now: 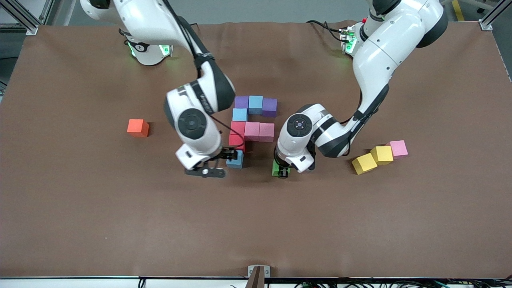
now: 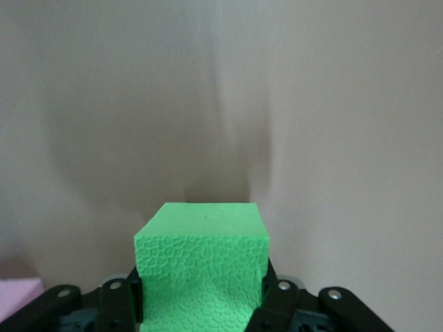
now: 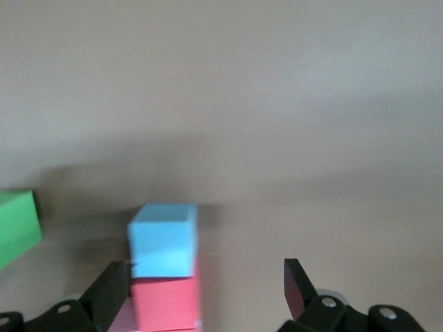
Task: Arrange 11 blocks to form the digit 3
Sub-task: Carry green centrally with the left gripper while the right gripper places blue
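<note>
The digit 3 is a partial figure of touching blocks: purple (image 1: pixel 241 101), light blue (image 1: pixel 256 104), purple (image 1: pixel 270 107), light blue (image 1: pixel 240 115), red (image 1: pixel 237 128), two pink (image 1: pixel 259 131), red (image 1: pixel 235 141) and light blue (image 1: pixel 235 159). My right gripper (image 1: pixel 222 162) stands open and empty, high above and beside that last light blue block (image 3: pixel 163 238). My left gripper (image 1: pixel 282 171) is shut on the green block (image 2: pixel 201 256), low over the table beside the figure, toward the left arm's end.
Two yellow blocks (image 1: pixel 373 159) and a pink block (image 1: pixel 398 148) lie together toward the left arm's end. An orange cube (image 1: pixel 138 127) sits alone toward the right arm's end. The green block (image 3: pixel 17 225) also shows in the right wrist view.
</note>
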`<state>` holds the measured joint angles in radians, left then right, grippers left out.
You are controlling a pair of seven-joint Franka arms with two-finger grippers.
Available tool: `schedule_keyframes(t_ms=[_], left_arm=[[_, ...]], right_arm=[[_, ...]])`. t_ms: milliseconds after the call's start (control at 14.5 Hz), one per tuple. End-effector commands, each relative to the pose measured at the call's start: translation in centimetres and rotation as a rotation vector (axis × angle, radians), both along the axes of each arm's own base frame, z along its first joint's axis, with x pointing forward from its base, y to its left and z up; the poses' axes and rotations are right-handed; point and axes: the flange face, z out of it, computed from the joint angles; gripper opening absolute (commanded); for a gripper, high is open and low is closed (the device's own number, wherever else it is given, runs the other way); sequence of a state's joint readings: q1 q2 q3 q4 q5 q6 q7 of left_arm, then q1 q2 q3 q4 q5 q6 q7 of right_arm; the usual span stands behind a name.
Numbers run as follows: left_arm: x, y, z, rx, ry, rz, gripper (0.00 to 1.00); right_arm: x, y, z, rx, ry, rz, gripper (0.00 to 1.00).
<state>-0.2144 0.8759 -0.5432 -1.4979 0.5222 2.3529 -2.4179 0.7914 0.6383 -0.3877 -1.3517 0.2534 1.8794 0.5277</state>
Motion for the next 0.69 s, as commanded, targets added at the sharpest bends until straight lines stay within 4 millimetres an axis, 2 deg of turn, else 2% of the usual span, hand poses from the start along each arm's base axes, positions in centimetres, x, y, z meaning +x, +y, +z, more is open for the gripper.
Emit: schedule_keyframes(t_ms=[0, 69, 138, 275, 413, 620], left_arm=[[-0.1, -2.5, -0.4, -0.020, 0.008, 0.008, 0.41], [-0.5, -3.5, -0.5, -0.028, 0.010, 0.013, 0.41], [-0.9, -4.5, -0.7, -0.032, 0.010, 0.010, 0.41], [-1.4, -5.4, -1.5, -0.020, 0.000, 0.013, 0.41], [-2.0, -6.5, -2.0, -0.008, -0.014, 0.025, 0.41], [-2.7, -7.6, -2.4, -0.011, -0.012, 0.020, 0.41]], right_arm=[[1.7, -7.2, 2.4, -0.057, 0.015, -0.104, 1.00], [2.5, -9.5, 3.1, -0.069, 0.002, -0.127, 1.00], [3.0, -10.8, 3.6, -0.074, -0.006, -0.106, 1.00], [4.2, -14.8, 4.2, -0.076, -0.007, -0.003, 1.00], [5.2, -20.2, 5.4, -0.053, 0.011, 0.092, 1.00], [5.6, -27.5, 7.7, -0.027, 0.023, 0.162, 1.00]])
